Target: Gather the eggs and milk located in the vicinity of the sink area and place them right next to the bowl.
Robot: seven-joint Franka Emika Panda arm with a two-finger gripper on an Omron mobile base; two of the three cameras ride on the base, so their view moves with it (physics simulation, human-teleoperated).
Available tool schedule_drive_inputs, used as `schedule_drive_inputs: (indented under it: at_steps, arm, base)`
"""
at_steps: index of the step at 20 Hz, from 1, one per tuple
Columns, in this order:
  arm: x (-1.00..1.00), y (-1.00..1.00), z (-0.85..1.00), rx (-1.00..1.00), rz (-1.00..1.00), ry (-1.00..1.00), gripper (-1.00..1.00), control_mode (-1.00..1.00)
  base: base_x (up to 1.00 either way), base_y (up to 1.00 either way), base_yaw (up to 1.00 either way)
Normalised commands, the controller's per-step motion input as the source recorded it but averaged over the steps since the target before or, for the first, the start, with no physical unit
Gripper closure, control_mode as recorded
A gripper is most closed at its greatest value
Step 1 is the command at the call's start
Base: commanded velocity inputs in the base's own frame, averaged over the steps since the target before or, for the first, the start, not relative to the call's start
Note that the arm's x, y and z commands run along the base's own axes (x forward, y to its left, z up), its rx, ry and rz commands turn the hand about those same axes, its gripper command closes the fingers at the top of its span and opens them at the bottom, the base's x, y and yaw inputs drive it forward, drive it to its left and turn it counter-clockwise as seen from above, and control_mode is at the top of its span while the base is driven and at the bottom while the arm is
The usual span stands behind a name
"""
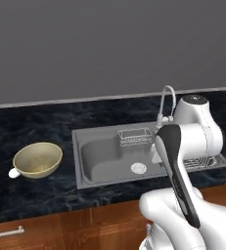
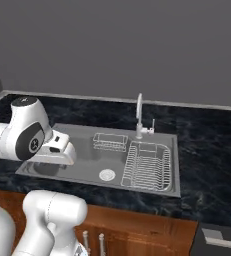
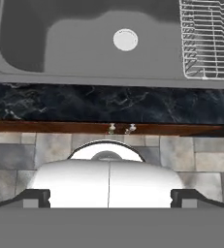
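Observation:
The tan-yellow bowl (image 1: 37, 159) sits on the dark counter left of the sink (image 1: 104, 158). A small white egg (image 1: 14, 173) lies against the bowl's left side. The milk is out of view. My gripper (image 3: 111, 198) hangs over the front of the sink basin (image 3: 84, 43) and looks down past the drain (image 3: 125, 39) to the counter edge. Its fingertips (image 3: 36, 197) stand wide apart, open, with nothing between them. My own arm (image 1: 178, 171) covers the right part of the sink in the left base view.
A small wire rack (image 2: 109, 141) sits at the back of the basin, and a ribbed drain rack (image 2: 147, 167) lies to its right. The curved faucet (image 2: 139, 117) rises behind them. Wooden cabinet fronts (image 2: 137, 230) with handles run under the black marble counter (image 1: 36, 132).

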Motion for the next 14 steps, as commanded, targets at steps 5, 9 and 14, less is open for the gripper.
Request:
schedule_drive_inputs:
  at_steps: [5,9,14]
  arm:
    - [0.0,0.0,0.0,0.0,0.0,0.0,-1.0,1.0]
    - [0.0,0.0,0.0,0.0,0.0,0.0,-1.0,1.0]
    - [0.0,0.0,0.0,0.0,0.0,0.0,-1.0,1.0]
  base:
    - [0.0,-1.0,0.0]
    - [0.06,-1.0,0.0]
    - [0.0,-1.0,-0.02]
